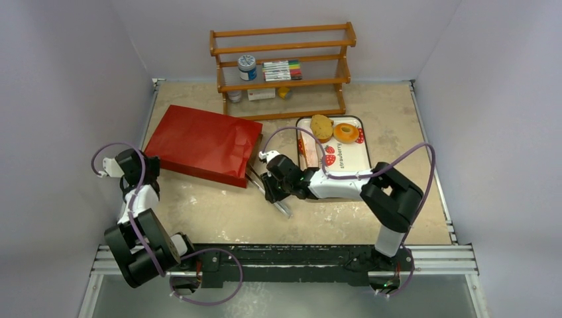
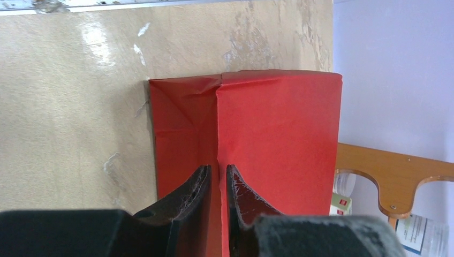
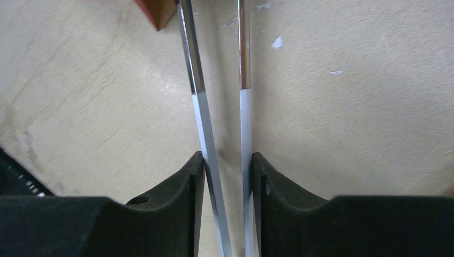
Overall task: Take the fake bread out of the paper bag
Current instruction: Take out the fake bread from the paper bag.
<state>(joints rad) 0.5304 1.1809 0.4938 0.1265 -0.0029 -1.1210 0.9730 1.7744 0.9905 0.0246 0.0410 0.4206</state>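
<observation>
The red paper bag (image 1: 202, 142) lies flat on the table's left half. My left gripper (image 1: 155, 165) is at the bag's left end, shut on a folded flap of the bag (image 2: 278, 134); its fingertips (image 2: 206, 176) pinch the paper edge. My right gripper (image 1: 272, 191) is shut on a pair of metal tongs (image 1: 283, 208) with white handles (image 3: 201, 123), just right of the bag's near right corner (image 3: 156, 12). The tongs' tips are out of view. Three fake bread pieces, a round bun (image 1: 321, 126), a ring-shaped one (image 1: 346, 132) and a long one, lie on the tray (image 1: 354, 165). The bag's inside is hidden.
The white strawberry-print tray sits right of centre, behind my right arm. A wooden rack (image 1: 281, 66) with a jar (image 1: 246, 67), markers and small items stands at the back, also showing in the left wrist view (image 2: 391, 171). Walls close in on three sides.
</observation>
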